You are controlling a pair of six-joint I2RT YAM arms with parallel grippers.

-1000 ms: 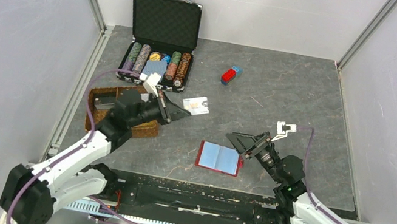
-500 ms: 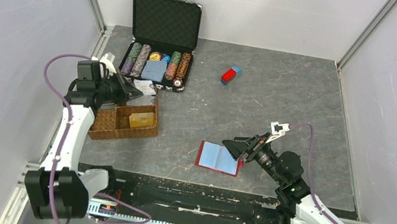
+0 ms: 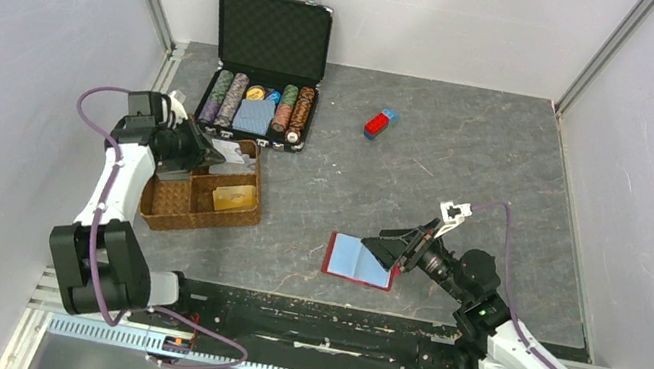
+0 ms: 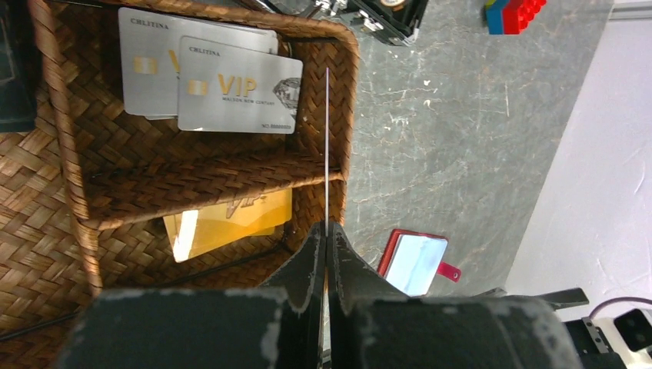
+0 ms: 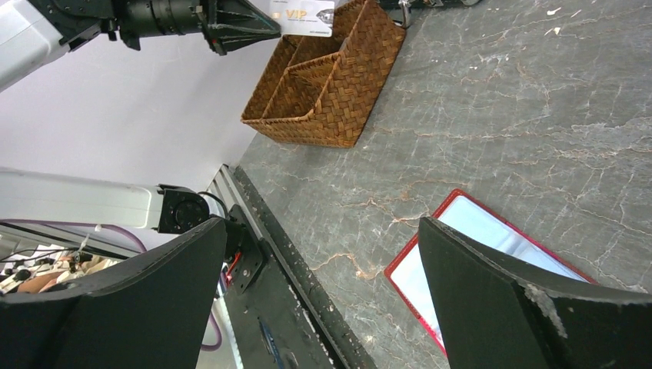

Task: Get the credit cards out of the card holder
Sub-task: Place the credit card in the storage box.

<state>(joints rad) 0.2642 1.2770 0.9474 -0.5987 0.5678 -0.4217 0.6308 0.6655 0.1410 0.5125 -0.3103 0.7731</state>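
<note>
Credit cards [image 4: 231, 96], at least four showing, lie in the wicker basket [image 4: 46, 231]; the left gripper [image 4: 326, 231], jaws pinched, holds another card [image 4: 327, 138] above it. The card holder [image 3: 355, 259] lies open on the bench [image 3: 468, 169] under the right gripper [image 5: 323, 231], jaws spread; whether more remain inside is unclear.

Passable: bare grey marbled tabletop [image 3: 478, 171] between brown woven wicker basket [image 3: 195, 220] and open dark red card holder [image 3: 355, 259]. Obstacles: black poker-chip case [image 3: 271, 33] behind basket; small red-and-blue block [image 3: 380, 124]; right gripper [image 3: 390, 246] at holder's right edge.
</note>
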